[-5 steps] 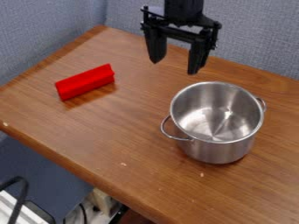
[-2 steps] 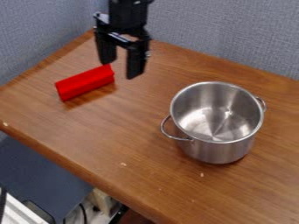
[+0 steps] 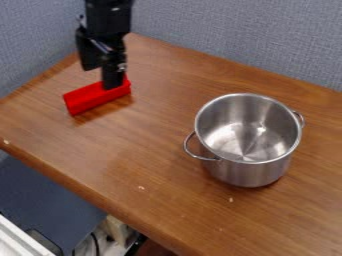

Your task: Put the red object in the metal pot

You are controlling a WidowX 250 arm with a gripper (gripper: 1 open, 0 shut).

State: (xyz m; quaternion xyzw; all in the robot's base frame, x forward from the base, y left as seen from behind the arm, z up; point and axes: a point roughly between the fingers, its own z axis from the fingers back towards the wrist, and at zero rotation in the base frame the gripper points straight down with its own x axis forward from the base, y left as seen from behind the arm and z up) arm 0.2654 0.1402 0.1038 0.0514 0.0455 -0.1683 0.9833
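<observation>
Hanging open-jawed above red object [image 3: 98, 96], gripper [image 3: 99, 68].

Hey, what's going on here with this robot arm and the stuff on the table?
A single robot arm is going after the red block lying on the wooden table. Its gripper points down with jaws open, right over the block's far end, and nothing is gripped yet. The metal pot stands empty off to the right, well apart from the block. The block has not yet been picked up or moved into the pot.
</observation>
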